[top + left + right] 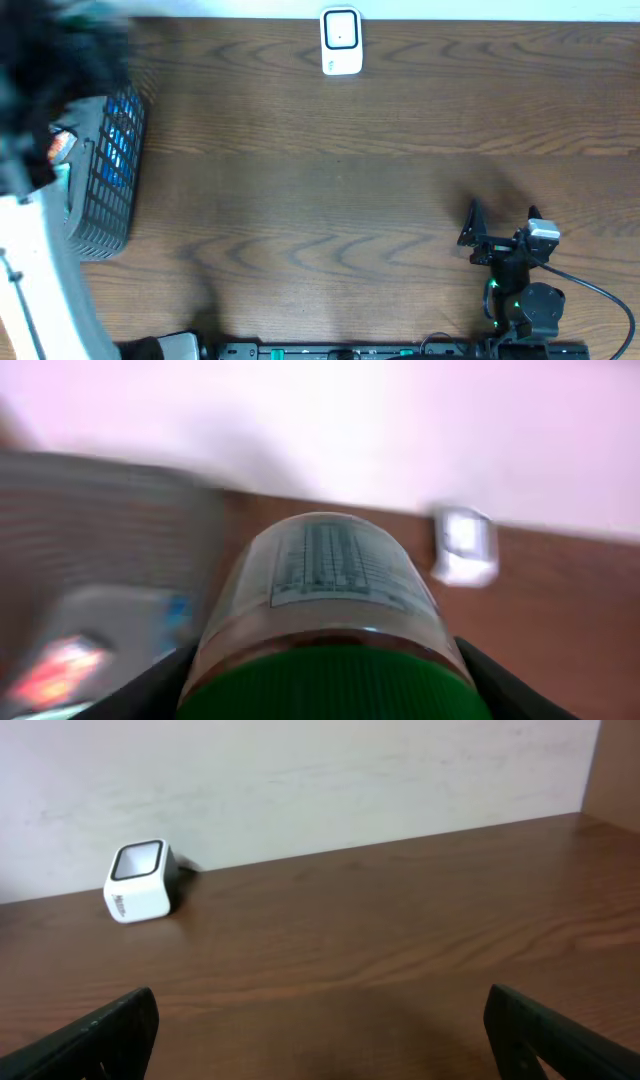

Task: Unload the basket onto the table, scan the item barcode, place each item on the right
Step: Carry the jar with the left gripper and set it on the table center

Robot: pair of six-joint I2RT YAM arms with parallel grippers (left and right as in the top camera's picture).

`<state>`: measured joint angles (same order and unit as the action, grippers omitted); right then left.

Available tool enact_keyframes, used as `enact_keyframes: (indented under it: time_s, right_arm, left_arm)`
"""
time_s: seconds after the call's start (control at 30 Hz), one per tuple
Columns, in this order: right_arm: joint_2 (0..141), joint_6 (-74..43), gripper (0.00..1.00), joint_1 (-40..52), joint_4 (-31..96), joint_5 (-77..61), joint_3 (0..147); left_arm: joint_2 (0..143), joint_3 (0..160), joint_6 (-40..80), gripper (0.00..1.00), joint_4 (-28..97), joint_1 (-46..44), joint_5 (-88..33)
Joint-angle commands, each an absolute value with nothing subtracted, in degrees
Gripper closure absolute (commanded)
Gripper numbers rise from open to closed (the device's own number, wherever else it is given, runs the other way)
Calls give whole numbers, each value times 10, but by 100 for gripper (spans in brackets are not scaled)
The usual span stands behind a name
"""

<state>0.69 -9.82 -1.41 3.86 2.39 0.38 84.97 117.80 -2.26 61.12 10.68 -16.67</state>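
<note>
Left fingers (150,692) are pinching a clear green-lidded jar (330,585), its axis pointing just left of the white boxy scanner (463,545); right fingers (100,1032) are gaping, idle.

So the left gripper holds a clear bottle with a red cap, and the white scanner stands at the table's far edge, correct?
The cap is green, not red; the left wrist view shows it. The left gripper holds the clear bottle, and the white scanner stands at the table's far edge.

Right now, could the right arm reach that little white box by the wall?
Probably yes: only bare table lies between the open right gripper and the white scanner, though it sits far across.
</note>
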Motion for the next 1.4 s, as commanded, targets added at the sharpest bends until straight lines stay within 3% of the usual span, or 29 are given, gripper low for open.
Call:
enact_keyframes:
  time_s: [0.0, 0.27, 0.43, 0.53, 0.63, 0.93, 1.07, 1.37]
  right_arm:
    - [4, -91, 1, -11, 40, 29, 3]
    - [4, -91, 1, -11, 40, 29, 3]
    - [4, -91, 1, -11, 41, 29, 3]
    - [4, -91, 1, -11, 40, 29, 3]
    - [4, -91, 1, -11, 41, 29, 3]
    - [4, -91, 1, -11, 41, 29, 3]
    - [4, -91, 1, -11, 41, 29, 3]
    - [4, -91, 1, -11, 40, 29, 3]
  left_arm:
    - [888, 1161, 26, 43, 616, -11, -183]
    - [1007, 1141, 220, 42, 720, -165, -125]
    - [1121, 1138, 355, 42, 696, -225, -123]
    - [1173, 1138, 371, 42, 692, -244, -112]
    - [1221, 1138, 400, 35, 682, -269, -109]
    - [1286, 1138, 455, 35, 579, -364, -111]
    - [1292, 1136, 488, 36, 580, -415, -35]
    - [1325, 1134, 522, 35, 575, -449, -25]
